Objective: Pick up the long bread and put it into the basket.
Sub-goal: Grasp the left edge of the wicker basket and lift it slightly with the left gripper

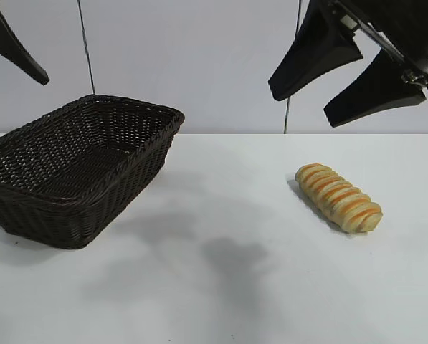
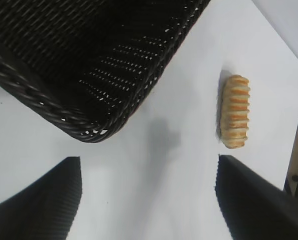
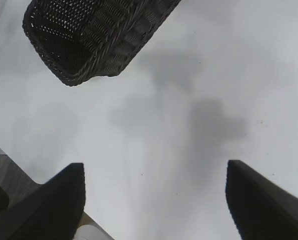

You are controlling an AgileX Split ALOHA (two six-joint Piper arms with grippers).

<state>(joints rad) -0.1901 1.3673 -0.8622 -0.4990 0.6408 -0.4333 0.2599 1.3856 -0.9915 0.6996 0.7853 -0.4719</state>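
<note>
The long bread (image 1: 338, 197), golden-tan with orange-brown stripes, lies on the white table at the right. It also shows in the left wrist view (image 2: 234, 111). The dark brown wicker basket (image 1: 27, 140) stands at the left and is empty; it also shows in the left wrist view (image 2: 34, 95) and the right wrist view (image 3: 89, 55). My right gripper (image 1: 303, 107) hangs open high above the table, up and left of the bread. My left gripper (image 2: 149, 165) is open, high at the far left above the basket; only one finger (image 1: 13, 43) shows in the exterior view.
The white table (image 1: 221, 287) stretches between the basket and the bread, with only the arms' shadows on it. The table's edge and a corner show in the right wrist view (image 3: 19, 175).
</note>
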